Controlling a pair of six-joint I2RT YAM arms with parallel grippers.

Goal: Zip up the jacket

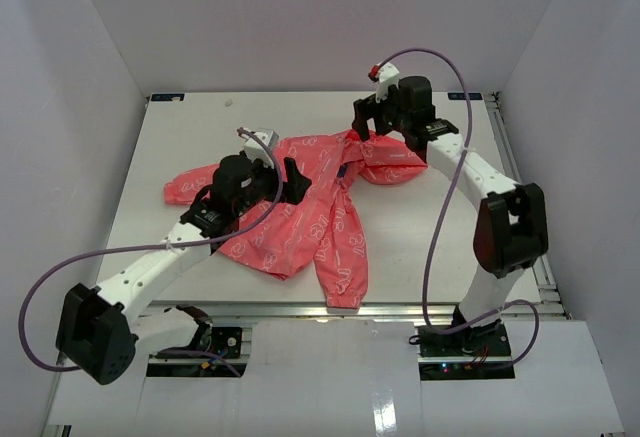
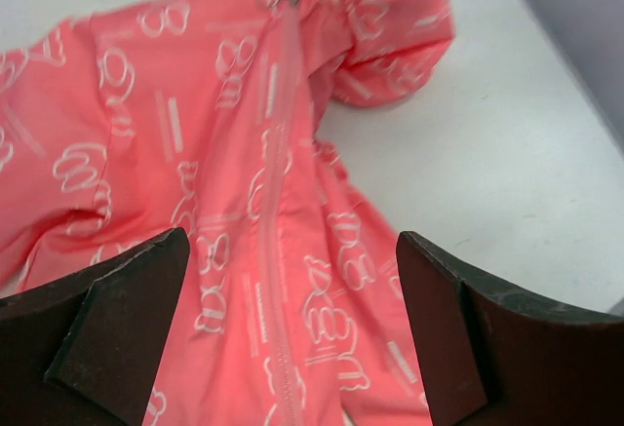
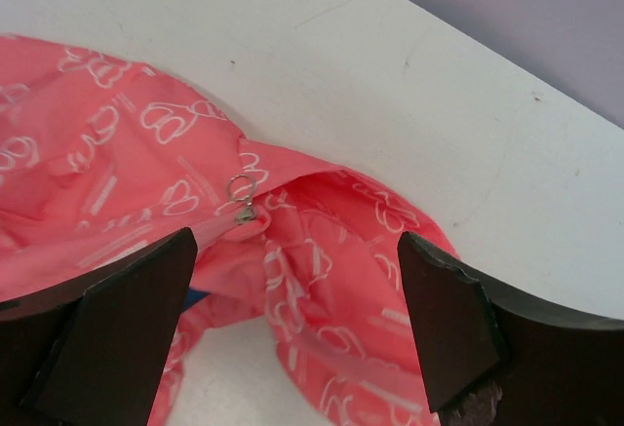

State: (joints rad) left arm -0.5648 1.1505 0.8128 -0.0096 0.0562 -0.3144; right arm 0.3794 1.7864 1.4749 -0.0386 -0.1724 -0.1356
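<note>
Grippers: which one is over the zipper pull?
The right gripper: the zipper pull shows between its open fingers, at the jacket's top. The left gripper hangs over the zipper's middle.

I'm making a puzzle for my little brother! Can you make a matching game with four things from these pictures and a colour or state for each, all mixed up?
Things:
1. jacket
2. zipper pull
3. table
4. left pincer

Colours and states:
A. plain white
B. open wide, dark brown
C. pink with white scribbles
D. little silver ring

Right pairs: 1-C, 2-D, 3-A, 4-B.
</note>
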